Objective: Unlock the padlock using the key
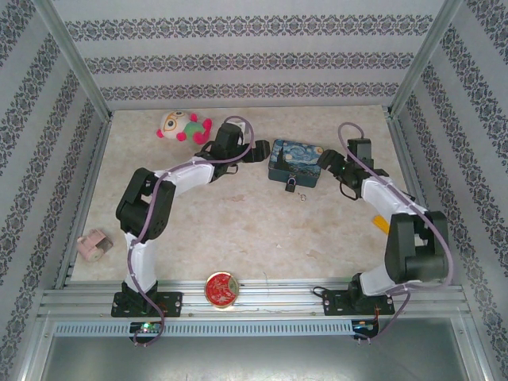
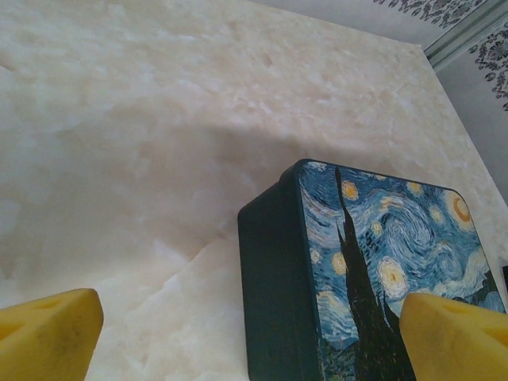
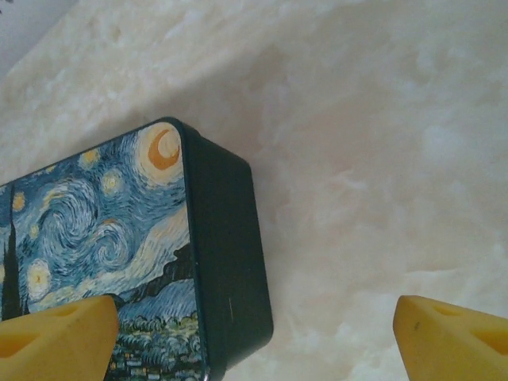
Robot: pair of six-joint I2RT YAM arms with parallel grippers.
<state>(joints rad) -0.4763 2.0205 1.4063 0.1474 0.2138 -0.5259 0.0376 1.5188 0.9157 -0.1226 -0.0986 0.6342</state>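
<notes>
Padlock (image 1: 292, 184) sits against lower edge of blue tin (image 1: 295, 159), middle of frame; key (image 1: 302, 197) lies on desk (image 1: 238, 230) just below. Both tiny, hard, maybe slippery (key thin, flat). Best pinch key by ring head. Left hand (image 2: 250, 337), right hand (image 3: 254, 337) spread wide, empty.

Nothing readable is showing anywhere: no word, number, brand or sign. The blue tin (image 1: 295, 159) is carrying only a painted night sky on its lid (swirls, yellow stars, a crescent moon, a dark cypress), and in both wrist views its dark side wall is showing plain. The round red lid (image 1: 221, 288), lying well apart from the blue tin on its near side, is bearing a gold and green motif that is coming through too small to read. The padlock (image 1: 292, 185), sitting just at the blue tin's near side, is appearing too tiny for any marking to be made out.
</notes>
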